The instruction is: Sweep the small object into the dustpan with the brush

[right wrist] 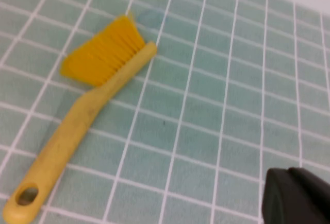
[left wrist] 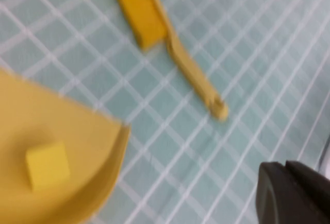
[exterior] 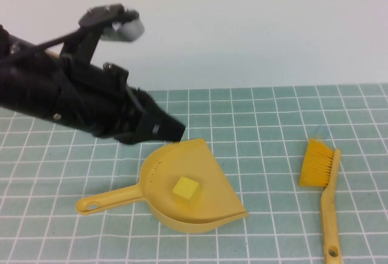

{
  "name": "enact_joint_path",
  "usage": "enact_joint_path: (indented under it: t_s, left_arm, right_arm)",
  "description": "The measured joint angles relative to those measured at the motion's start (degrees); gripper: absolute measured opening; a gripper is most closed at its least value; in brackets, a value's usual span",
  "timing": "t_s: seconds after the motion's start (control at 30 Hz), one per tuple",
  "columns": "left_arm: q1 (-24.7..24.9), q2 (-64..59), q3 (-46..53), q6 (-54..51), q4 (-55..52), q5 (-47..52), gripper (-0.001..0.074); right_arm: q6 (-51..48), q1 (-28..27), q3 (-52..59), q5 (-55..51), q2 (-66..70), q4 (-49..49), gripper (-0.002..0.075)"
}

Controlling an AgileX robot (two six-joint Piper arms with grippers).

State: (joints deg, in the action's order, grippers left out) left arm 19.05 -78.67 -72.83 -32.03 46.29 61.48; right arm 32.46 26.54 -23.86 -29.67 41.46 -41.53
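Note:
The small object (exterior: 185, 189), a bright yellow cube, lies inside the scoop of the mustard-yellow dustpan (exterior: 212, 176), whose handle points toward the left. My left gripper (exterior: 176, 132) hovers shut and empty well above the pan. In the left wrist view the cube (left wrist: 47, 165) sits in the dustpan (left wrist: 77, 131), the brush (left wrist: 170, 38) lies beyond it, and the left gripper (left wrist: 285, 168) is closed. The brush (exterior: 324, 179) lies flat on the mat to the right, bristles away from me. The right wrist view shows the brush (right wrist: 87, 105) and my right gripper (right wrist: 287, 175), shut, empty and off to its side.
A teal mat with a white grid (exterior: 267, 130) covers the table up to a plain white wall at the back. My left arm's black body (exterior: 66, 94) reaches in from the left edge above the mat. The right arm does not show in the high view.

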Motion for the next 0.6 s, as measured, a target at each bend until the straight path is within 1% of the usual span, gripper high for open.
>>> enact_joint_path:
  t_s: [0.13,0.33,0.6]
  left_arm:
    - [0.0,0.0,0.0,-0.1,4.9,-3.2,-0.0001]
    - [0.0,0.0,0.0,-0.2,10.4,-3.6,-0.0001]
    - [0.0,0.0,0.0,-0.3,11.0,-2.9,-0.0001]
  right_arm:
    - [0.3,0.0,0.8,0.0,0.0,-0.1,-0.0001]
    - [0.4,0.0,0.8,0.0,-0.1,-0.5,-0.0001]
    - [0.4,0.0,1.0,0.0,-0.1,-0.5,-0.0001]
